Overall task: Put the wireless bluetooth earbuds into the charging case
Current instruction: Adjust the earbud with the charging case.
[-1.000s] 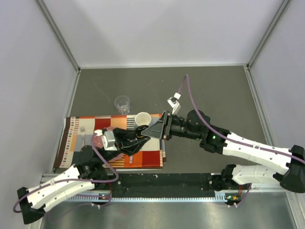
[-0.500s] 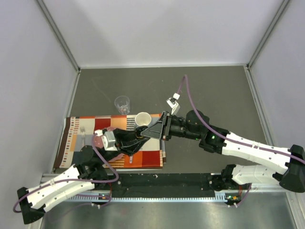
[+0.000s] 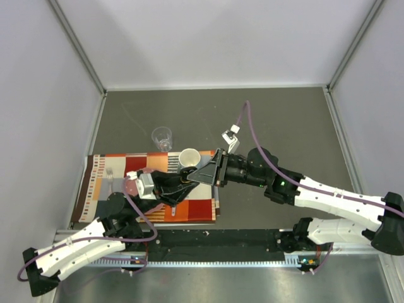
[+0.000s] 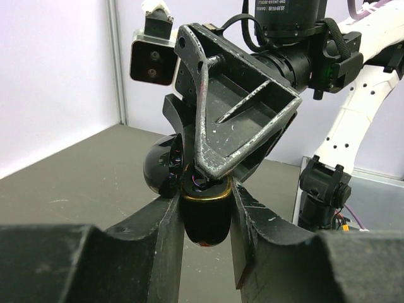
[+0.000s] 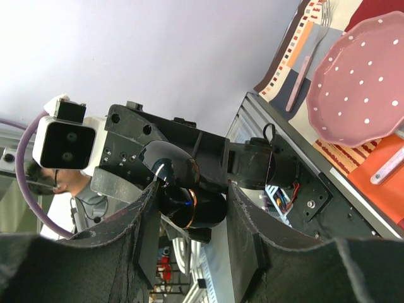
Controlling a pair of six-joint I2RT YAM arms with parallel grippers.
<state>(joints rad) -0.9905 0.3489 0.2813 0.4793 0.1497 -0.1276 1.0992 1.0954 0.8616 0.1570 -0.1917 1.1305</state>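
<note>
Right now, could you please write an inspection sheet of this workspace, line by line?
Surface: dark grey table, striped orange cloth placemat.
Job's things: black oval charging case, lid open; tiny black earbuds not seen.
Clutter: white ceramic mug, clear drinking cup, pink dotted plate.
Grippers: left gripper clamps the case; right gripper straddles it, grip unclear.
Cables: purple cable along each arm.
Surroundings: pale walls, metal frame.

The only lettering is in the left wrist view, at the very top edge: small white print on the black motor housing (image 4: 287, 16) of the right arm (image 4: 360, 107). The frame cuts it off, and what remains is too small and blurred to make out for certain. Nothing legible shows in the top or right wrist views.
</note>
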